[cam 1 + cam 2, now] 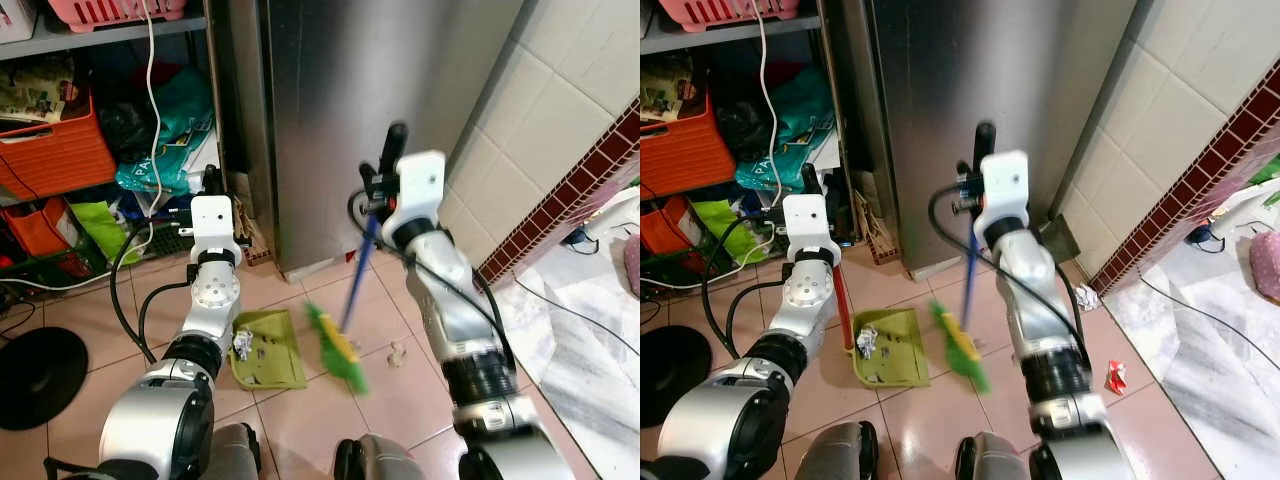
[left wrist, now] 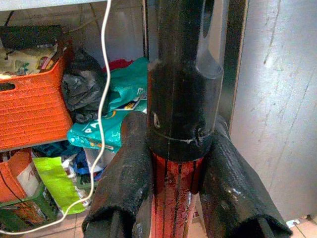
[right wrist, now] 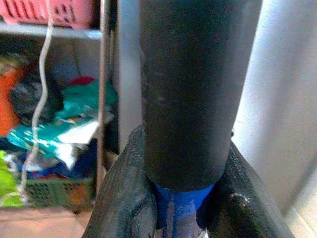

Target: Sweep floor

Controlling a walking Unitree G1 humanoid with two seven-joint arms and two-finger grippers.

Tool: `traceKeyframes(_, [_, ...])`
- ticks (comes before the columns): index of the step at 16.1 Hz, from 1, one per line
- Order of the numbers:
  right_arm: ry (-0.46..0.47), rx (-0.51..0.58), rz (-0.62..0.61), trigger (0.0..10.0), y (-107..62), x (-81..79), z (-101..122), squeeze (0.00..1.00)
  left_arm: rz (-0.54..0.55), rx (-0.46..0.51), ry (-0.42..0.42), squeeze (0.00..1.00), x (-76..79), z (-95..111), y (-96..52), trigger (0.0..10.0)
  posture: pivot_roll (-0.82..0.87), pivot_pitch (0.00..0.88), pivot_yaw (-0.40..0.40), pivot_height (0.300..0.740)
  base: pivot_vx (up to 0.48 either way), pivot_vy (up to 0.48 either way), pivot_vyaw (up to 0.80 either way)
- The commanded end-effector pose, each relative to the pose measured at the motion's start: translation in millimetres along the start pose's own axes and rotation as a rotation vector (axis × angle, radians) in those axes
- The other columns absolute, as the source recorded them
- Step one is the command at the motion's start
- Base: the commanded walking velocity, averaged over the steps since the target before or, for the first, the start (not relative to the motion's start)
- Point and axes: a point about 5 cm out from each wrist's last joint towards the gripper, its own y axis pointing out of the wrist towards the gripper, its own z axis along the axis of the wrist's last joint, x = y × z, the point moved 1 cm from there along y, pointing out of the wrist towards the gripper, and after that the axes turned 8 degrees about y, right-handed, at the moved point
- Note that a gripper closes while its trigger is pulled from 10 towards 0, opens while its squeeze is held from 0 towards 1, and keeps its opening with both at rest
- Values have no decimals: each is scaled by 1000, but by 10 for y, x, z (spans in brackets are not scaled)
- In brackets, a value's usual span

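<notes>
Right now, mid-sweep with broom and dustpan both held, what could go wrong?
1. The broom head is blurred in motion beside the green dustpan; a hard stroke could knock the pan or scatter the crumpled scrap already in it.
2. Litter lies off to the right: a crumpled white piece by the tiled wall and a red scrap; they may be missed.
3. The black cable on the floor near them could snag the bristles.

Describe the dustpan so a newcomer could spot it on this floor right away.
Start at the tall steel cabinet and look down to the pinkish floor tiles in front of it. The dustpan lies flat there, beside the broom head. It is a green scoop with crumpled litter inside and a red handle gripped by the left gripper.
</notes>
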Motion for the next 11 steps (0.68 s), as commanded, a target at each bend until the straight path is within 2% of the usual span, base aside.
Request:
traceKeyframes(1, [-21,51,-25,10000,-16,63,108,0,-18,-31,-8,0,24,-81,-55,10000,-117,58,-34,740,0,0,0])
traceKeyframes(6, [40,8,-85,10000,-114,151,-47,0,-37,10,-37,0,-26,-186,-304,10000,-68,0,-28,740,0,0,0])
traceKeyframes(9, [62,-9,-104,10000,-126,179,-114,0,-44,7,-33,0,-59,-233,-407,10000,-40,0,-28,740,0,0,0])
traceKeyframes(11, [67,-17,-115,10000,-137,192,-139,0,-59,24,-31,0,-74,-195,-475,10000,-21,0,-27,740,0,0,0])
